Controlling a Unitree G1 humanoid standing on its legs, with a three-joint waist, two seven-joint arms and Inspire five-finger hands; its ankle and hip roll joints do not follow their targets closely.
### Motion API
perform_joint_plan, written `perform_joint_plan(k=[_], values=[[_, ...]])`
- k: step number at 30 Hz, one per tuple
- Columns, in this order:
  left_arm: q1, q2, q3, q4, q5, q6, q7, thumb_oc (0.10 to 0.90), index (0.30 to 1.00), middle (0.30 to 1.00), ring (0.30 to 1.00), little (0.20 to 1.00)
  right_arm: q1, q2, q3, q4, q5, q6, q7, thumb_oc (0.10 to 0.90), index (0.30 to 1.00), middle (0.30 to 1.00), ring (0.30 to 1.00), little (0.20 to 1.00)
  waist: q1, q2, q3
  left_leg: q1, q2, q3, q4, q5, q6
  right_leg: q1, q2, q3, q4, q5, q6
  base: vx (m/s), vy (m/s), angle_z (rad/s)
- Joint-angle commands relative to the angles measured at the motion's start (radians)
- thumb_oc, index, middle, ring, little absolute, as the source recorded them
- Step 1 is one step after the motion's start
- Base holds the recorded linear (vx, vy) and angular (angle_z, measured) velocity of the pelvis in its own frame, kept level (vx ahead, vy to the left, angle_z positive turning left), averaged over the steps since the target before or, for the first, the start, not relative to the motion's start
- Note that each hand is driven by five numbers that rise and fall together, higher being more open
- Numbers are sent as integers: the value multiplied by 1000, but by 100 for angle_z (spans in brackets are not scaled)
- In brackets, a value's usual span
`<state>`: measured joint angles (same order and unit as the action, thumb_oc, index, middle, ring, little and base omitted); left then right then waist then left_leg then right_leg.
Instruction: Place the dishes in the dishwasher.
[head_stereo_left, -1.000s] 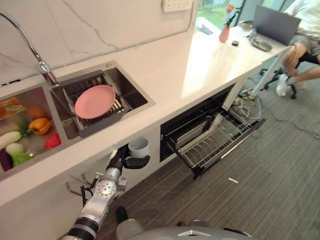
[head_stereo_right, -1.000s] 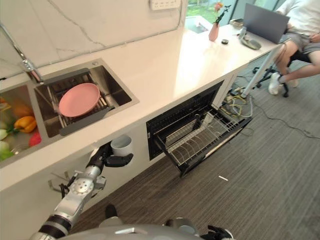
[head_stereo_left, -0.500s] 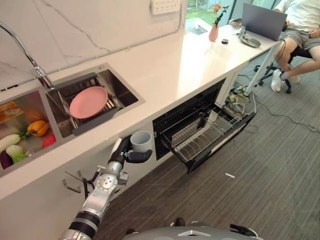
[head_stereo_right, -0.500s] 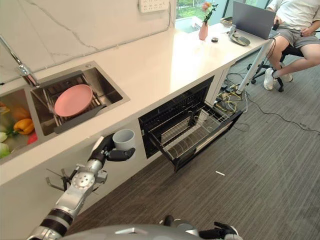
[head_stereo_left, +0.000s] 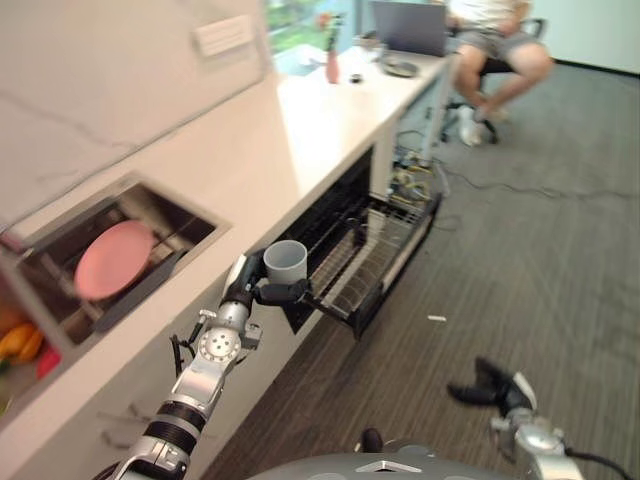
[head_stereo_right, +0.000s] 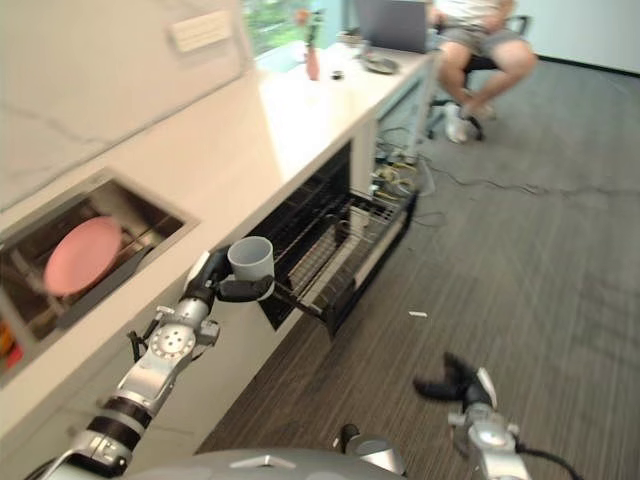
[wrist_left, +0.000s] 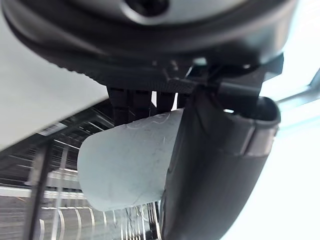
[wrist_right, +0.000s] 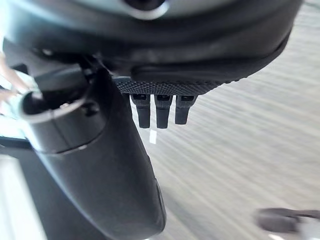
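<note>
My left hand (head_stereo_left: 247, 293) is shut on a pale grey cup (head_stereo_left: 285, 261), holding it upright in front of the counter edge, just left of the open dishwasher. In the left wrist view the cup (wrist_left: 129, 164) sits between the thumb (wrist_left: 220, 165) and the fingers. The dishwasher's wire rack (head_stereo_left: 372, 243) is pulled out over its lowered door, with what looks like a light dish near its far end. A pink plate (head_stereo_left: 112, 259) lies on a rack in the sink (head_stereo_left: 190, 222). My right hand (head_stereo_left: 490, 386) hangs low over the floor, open and holding nothing.
A person (head_stereo_left: 490, 40) sits at the far end of the white counter (head_stereo_left: 260, 140) by a laptop (head_stereo_left: 410, 25) and a pink vase (head_stereo_left: 331, 62). Cables (head_stereo_left: 415, 180) lie on the carpet past the dishwasher. A small white scrap (head_stereo_left: 437, 319) lies on the floor.
The camera has swung to the right. My left hand has carried the cup closer to the pulled-out rack. My right hand has come into view low on the right.
</note>
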<state>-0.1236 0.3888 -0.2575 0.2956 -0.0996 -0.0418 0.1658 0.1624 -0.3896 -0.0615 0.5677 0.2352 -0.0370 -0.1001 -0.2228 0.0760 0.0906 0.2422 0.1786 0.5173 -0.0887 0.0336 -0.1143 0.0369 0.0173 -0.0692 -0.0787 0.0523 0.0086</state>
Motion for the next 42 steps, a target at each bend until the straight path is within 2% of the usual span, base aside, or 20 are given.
perform_joint_plan(k=[1, 3, 4, 8, 11, 15, 21, 24, 31, 42], values=[[-157, 23, 16, -113, 10, -176, 15, 400, 300, 300, 300, 300, -54, -78, -50, -92, -22, -100, -66, 800, 900, 900, 900, 900, -32, -47, -48, -18, 57, 5, 35, 15, -26, 46, -136, 43, 36, -66, 161, 7, 46, -82], [-166, 23, 13, -118, 11, -179, 19, 400, 300, 300, 300, 300, -56, -81, -71, -164, -20, -113, -76, 800, 900, 900, 900, 900, -42, -41, -51, -12, 52, 20, 33, 10, -23, 38, -138, 53, 37, -62, 166, 10, 53, -51], [-185, 21, 10, -124, 24, -184, 26, 400, 300, 300, 300, 300, -65, -83, -96, -287, -14, -142, -84, 800, 900, 900, 900, 900, -58, -35, -55, -4, 44, 35, 29, 6, -19, 29, -143, 64, 41, -57, 172, 10, 63, -42], [-235, 17, -2, -130, 60, -188, 59, 400, 300, 300, 300, 300, -117, -76, -98, -559, 49, -214, -53, 800, 900, 900, 900, 900, -70, -35, -61, -3, 30, 37, 19, 3, -13, 22, -155, 65, 43, -48, 179, -3, 57, -34], [-261, 7, -17, -130, 81, -194, 78, 400, 300, 300, 300, 300, -173, -68, -66, -715, 128, -261, -11, 800, 900, 900, 900, 900, -57, -43, -66, -12, 27, 21, 14, 1, -10, 27, -164, 50, 39, -46, 180, -16, 17, 1], [-296, -15, -60, -122, 106, -194, 89, 400, 300, 300, 300, 300, -237, -66, 2, -854, 197, -274, 33, 800, 900, 900, 900, 900, -21, -62, -73, -43, 27, -23, 13, 10, -6, 36, -175, 12, 46, -53, 172, -29, 10, 36], [-311, -14, -82, -137, 161, -190, 103, 400, 300, 300, 300, 300, -262, -73, 39, -879, 191, -258, 37, 800, 900, 900, 900, 900, 6, -75, -80, -63, 22, -59, 10, 13, -4, 50, -184, -28, 43, -56, 174, 3, 10, 46], [-317, -13, -90, -161, 236, -187, 158, 400, 300, 300, 300, 300, -283, -62, 83, -858, 213, -257, 27, 800, 900, 900, 900, 900, 40, -90, -84, -82, 18, -94, 7, 14, -3, 62, -190, -62, 33, -55, 177, 13, 2, 41], [-356, -29, -126, -150, 300, -173, 234, 400, 300, 300, 300, 300, -349, -52, 164, -823, 269, -250, 8, 800, 900, 900, 900, 900, 81, -110, -87, -115, 10, -152, 3, 19, 0, 76, -196, -109, 38, -65, 175, 4, 8, 30], [-407, -37, -140, -136, 345, -161, 308, 400, 300, 300, 300, 300, -416, -16, 272, -736, 240, -222, -16, 800, 900, 900, 900, 900, 113, -117, -91, -130, -1, -200, 1, 18, 4, 93, -201, -146, 42, -78, 169, 10, 2, 17]])
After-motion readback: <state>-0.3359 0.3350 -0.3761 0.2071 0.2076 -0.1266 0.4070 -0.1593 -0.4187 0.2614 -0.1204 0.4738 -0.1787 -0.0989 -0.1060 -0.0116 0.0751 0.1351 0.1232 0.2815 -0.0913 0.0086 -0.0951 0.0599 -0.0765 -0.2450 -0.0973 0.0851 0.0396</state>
